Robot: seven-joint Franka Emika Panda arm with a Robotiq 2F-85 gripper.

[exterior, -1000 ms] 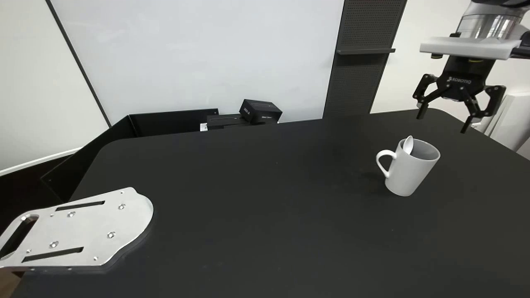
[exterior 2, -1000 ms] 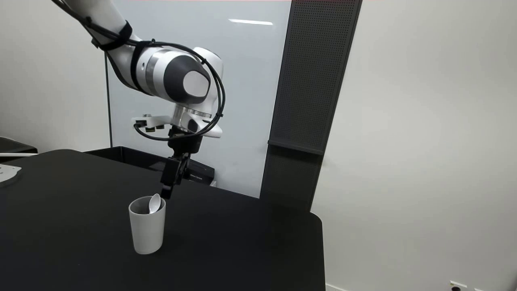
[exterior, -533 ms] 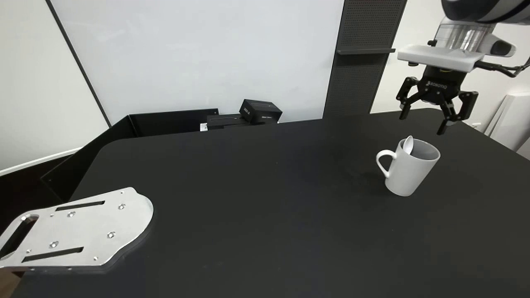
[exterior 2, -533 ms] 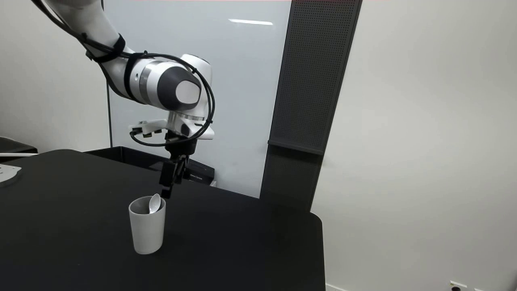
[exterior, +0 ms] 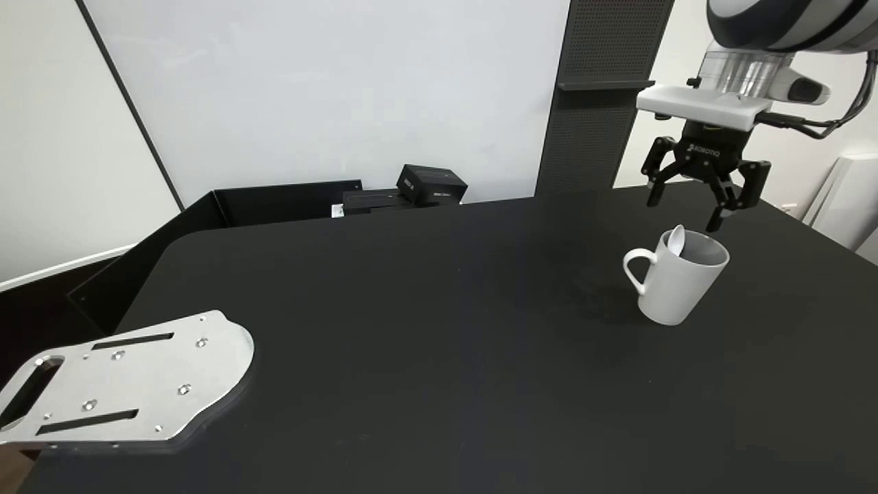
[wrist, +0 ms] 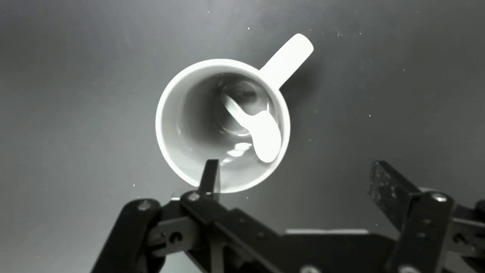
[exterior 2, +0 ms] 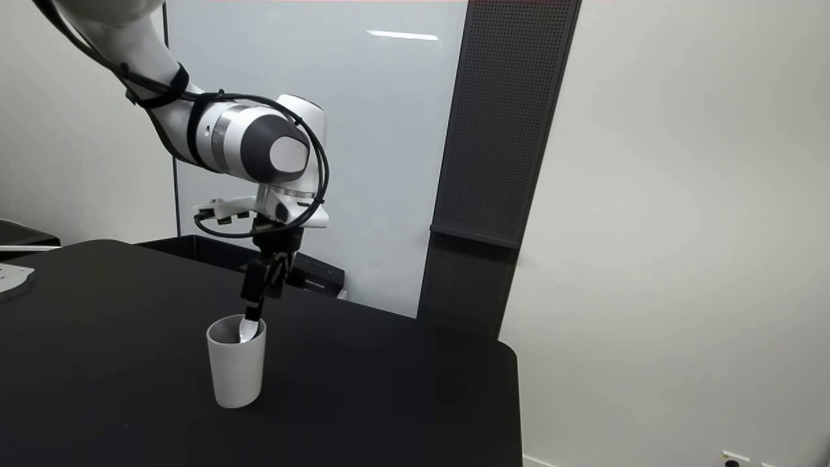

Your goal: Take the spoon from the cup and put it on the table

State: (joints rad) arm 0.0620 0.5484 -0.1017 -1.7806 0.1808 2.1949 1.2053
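The white cup (exterior: pixel 675 291) stands on the black table (exterior: pixel 446 343), its handle toward the left. It also shows in an exterior view (exterior 2: pixel 237 376) and in the wrist view (wrist: pixel 168 121). The white spoon (exterior: pixel 676 241) leans inside the cup, bowl up at the rim beside the handle, its stem down inside (wrist: pixel 266 138). My gripper (exterior: pixel 684 211) is open and empty, above and a little behind the cup. In an exterior view a fingertip (exterior 2: pixel 253 312) overlaps the spoon's top. In the wrist view the spread fingers (wrist: pixel 295 167) are below the spoon, the left one overlapping the cup's rim.
A white metal plate with slots and holes (exterior: pixel 151 384) lies at the table's left front. A black box (exterior: pixel 432 185) and a black tray (exterior: pixel 288 202) are beyond the back edge. A dark perforated panel (exterior: pixel 603 103) stands behind.
My gripper has moved left and somewhat lower in both exterior views, coming closer over the cup. It has stayed open. The cup and spoon have not moved.
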